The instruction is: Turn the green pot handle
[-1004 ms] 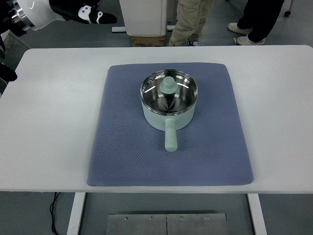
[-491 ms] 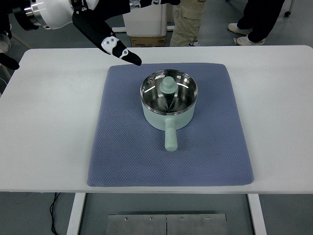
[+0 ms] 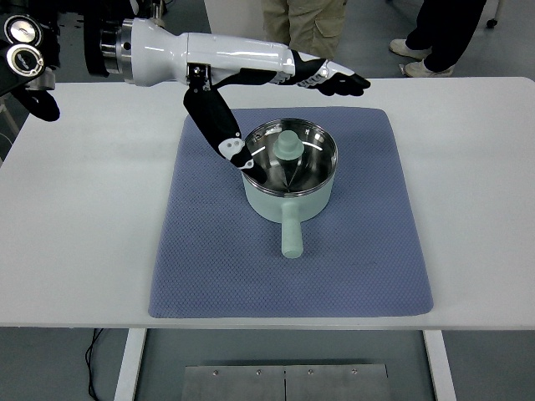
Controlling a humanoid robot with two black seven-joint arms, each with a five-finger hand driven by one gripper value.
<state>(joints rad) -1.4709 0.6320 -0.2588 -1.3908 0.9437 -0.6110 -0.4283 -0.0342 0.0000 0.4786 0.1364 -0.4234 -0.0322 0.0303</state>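
A pale green pot (image 3: 288, 196) with a shiny steel inside stands on a blue mat (image 3: 201, 251) at the table's middle. Its green handle (image 3: 291, 234) points toward the table's near edge. A green knob (image 3: 288, 144) stands on top of the pot's glass lid. My left arm reaches in from the upper left with its hand (image 3: 284, 100) open above the pot's far side. The fingers (image 3: 338, 81) stretch out to the right past the far rim. The thumb (image 3: 226, 138) hangs down at the pot's left rim; I cannot tell whether it touches. Nothing is grasped.
The white table (image 3: 75, 234) shows bare surface on both sides of the mat. Beyond the far edge stand a person in khaki trousers (image 3: 305, 21) and another in dark trousers (image 3: 443, 29).
My left arm has swung in from the upper left corner and stretched out to the right over the mat, and its hand now spreads over the pot's far rim. The pot has not moved.
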